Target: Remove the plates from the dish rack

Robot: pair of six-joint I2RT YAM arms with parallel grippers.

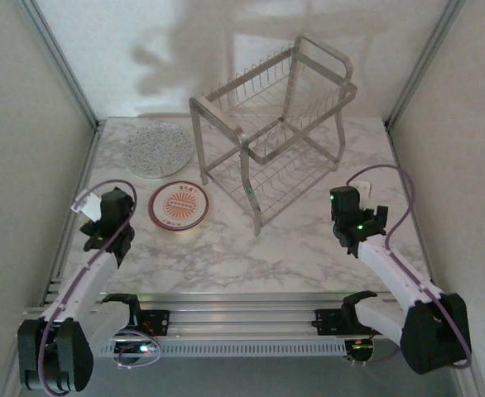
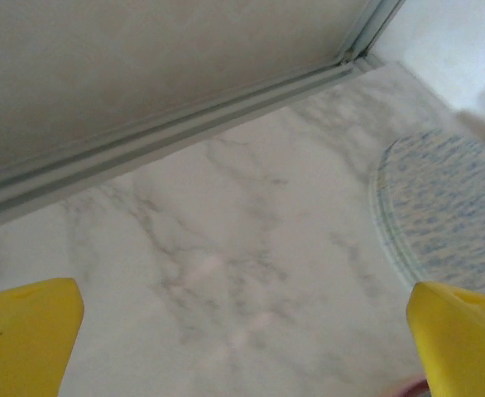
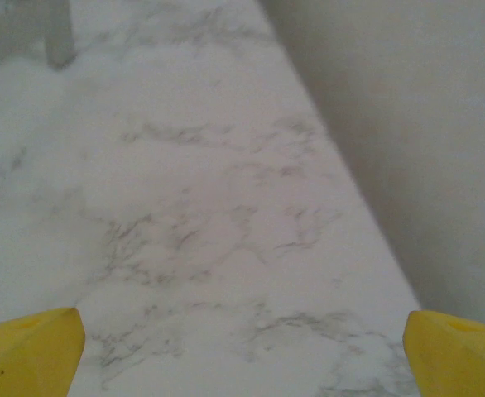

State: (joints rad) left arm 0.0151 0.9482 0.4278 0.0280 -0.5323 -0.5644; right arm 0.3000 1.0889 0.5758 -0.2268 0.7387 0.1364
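The silver wire dish rack [image 1: 276,132] stands at the back middle of the table, and I see no plate in its wire tiers. A large speckled white plate [image 1: 157,149] lies flat to the rack's left, also in the left wrist view [image 2: 449,215]. A smaller dark-rimmed plate with an orange sunburst centre [image 1: 179,206] lies nearer. My left gripper [image 1: 106,207] hovers left of that plate, open and holding nothing, yellow fingertips [image 2: 27,331] wide apart over bare marble. My right gripper [image 1: 348,207] is open and holding nothing right of the rack, its fingertips [image 3: 27,347] spread.
The marble table [image 1: 309,248] is boxed in by white walls on the left, right and back. A rack leg [image 3: 58,33] stands ahead and left of the right gripper. The left wall's rail [image 2: 184,124] runs close ahead of the left gripper.
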